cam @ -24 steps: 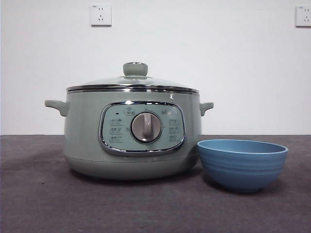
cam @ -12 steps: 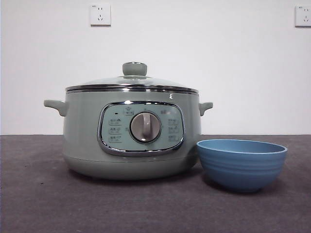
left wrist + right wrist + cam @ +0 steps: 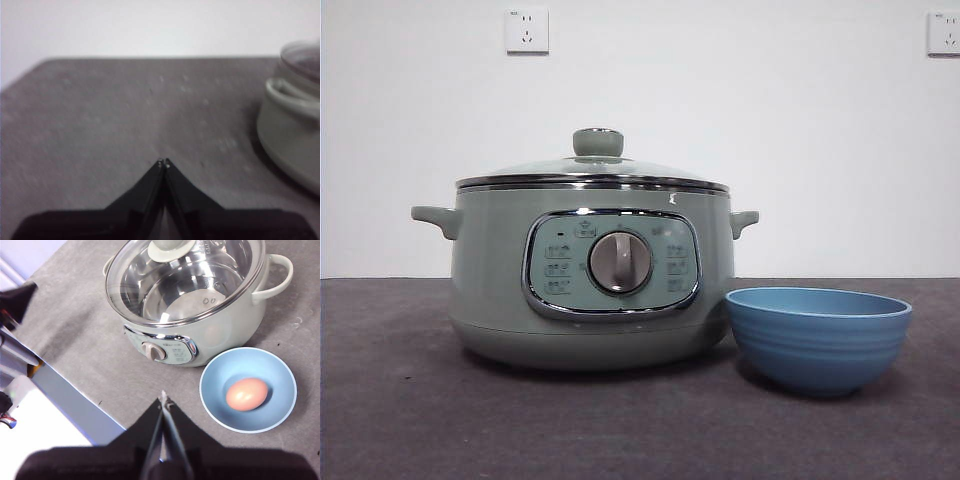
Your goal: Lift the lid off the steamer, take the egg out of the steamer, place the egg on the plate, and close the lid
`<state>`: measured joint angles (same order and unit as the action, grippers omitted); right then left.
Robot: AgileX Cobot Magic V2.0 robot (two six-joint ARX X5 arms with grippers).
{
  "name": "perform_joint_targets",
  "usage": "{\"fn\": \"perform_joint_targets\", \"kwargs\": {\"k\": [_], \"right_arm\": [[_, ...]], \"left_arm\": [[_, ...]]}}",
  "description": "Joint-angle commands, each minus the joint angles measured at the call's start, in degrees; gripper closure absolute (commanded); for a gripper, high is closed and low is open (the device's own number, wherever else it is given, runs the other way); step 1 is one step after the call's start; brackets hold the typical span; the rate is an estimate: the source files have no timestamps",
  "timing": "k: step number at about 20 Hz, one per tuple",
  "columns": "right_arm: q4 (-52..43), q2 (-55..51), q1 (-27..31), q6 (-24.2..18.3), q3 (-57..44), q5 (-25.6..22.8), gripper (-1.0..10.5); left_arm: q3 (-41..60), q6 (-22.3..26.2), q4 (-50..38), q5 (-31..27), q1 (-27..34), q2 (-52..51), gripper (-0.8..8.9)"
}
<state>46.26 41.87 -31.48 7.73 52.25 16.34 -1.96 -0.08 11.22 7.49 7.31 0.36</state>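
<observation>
No object has moved since the earlier frame: the lid point(image 3: 592, 170) still sits shut on the steamer point(image 3: 490, 280) on the counter point(image 3: 410, 410). An egg point(image 3: 246, 394) lies in the plate point(image 3: 220, 405), which stands just beside the steamer, near its dial point(image 3: 620, 262). Left tool point(image 3: 164, 162) is pressed together above bare counter beside the steamer. Right tool point(image 3: 163, 399) is pressed together too, in front of the steamer and plate.
</observation>
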Motion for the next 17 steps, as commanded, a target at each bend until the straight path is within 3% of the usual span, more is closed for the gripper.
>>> {"fn": "perform_joint_targets", "kwargs": {"k": [1, 17], "right_arm": [[-0.33, -0.02, -0.07, -0.26, -0.31, -0.2, 9.5], [-0.33, -0.04, -0.07, -0.26, -0.31, -0.17, 9.5]], "left_arm": [[1.2, -1.01, 0.5, 0.15, -1.53, -0.22, 8.17], [1.18, -1.05, 0.39, 0.13, -1.97, -0.17, 8.17]]}}
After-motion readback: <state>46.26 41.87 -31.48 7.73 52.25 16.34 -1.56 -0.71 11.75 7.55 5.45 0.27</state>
